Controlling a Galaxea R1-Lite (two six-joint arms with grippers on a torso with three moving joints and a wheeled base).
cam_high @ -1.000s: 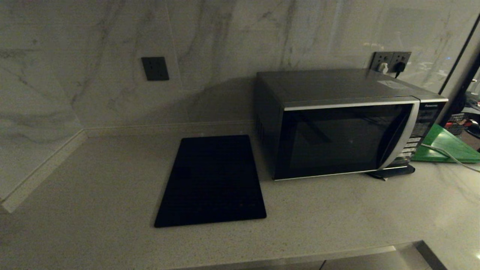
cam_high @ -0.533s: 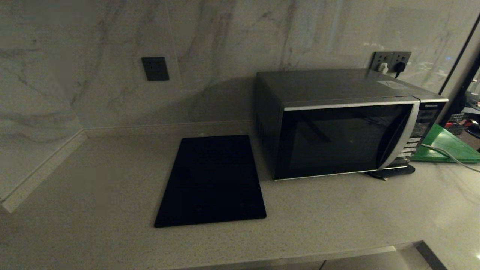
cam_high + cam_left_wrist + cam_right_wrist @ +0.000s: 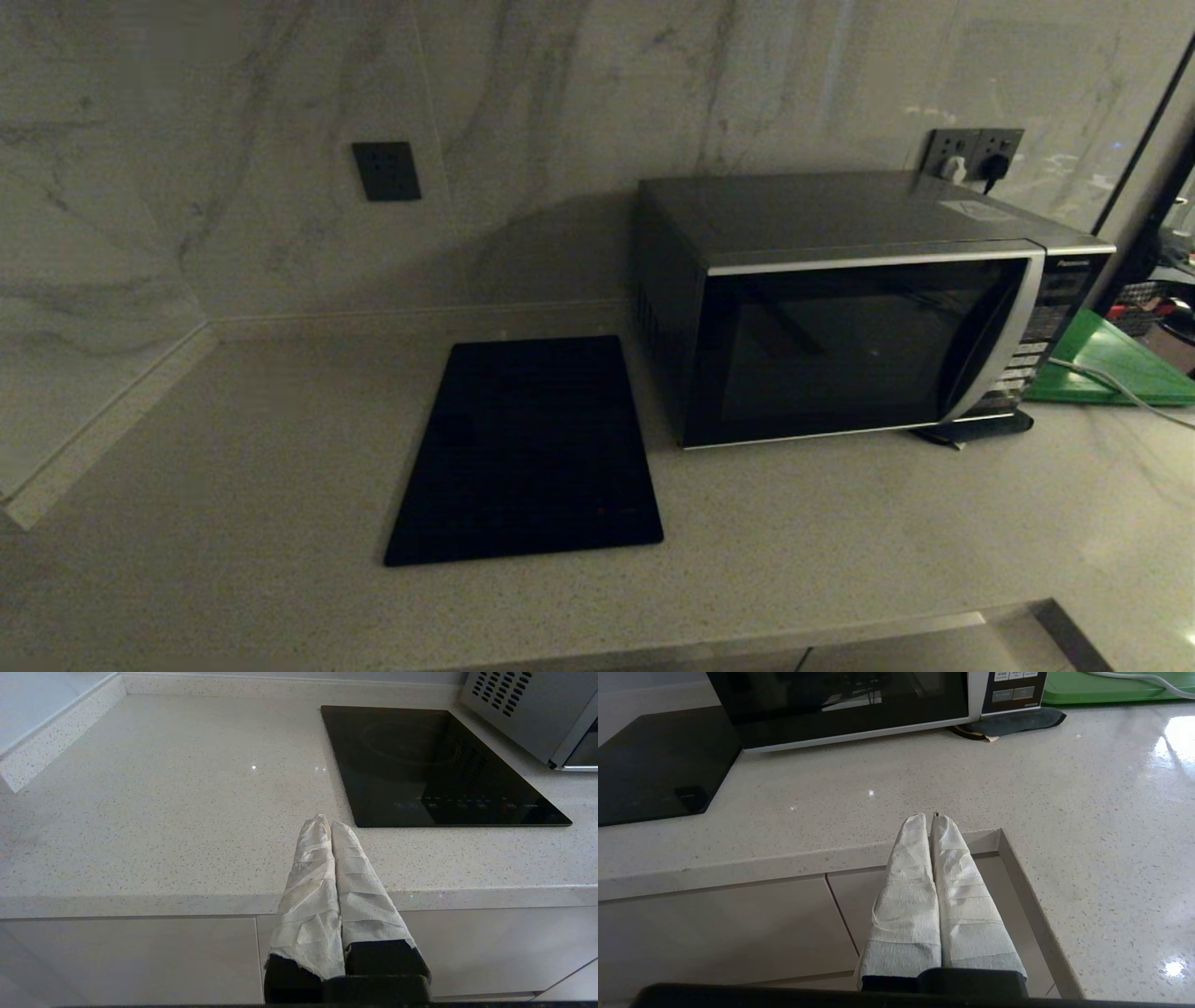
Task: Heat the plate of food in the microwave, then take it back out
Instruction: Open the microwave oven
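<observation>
Ahead-right on speckled stone desk (image 3: 840,541): boxy silver-grey microwave (image 3: 859,317), dark glass door shut, handle strip on right side. Right hand (image 3: 933,817) nearer, fingers together, empty. Left hand (image 3: 326,823) likewise, parked by black cooktop panel (image 3: 527,448). Plate of food not visible.

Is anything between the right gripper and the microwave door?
Nothing visible. The right gripper, shut, sits at the counter's front edge; only bare countertop lies between it and the closed microwave. The plate of food is not in view.
</observation>
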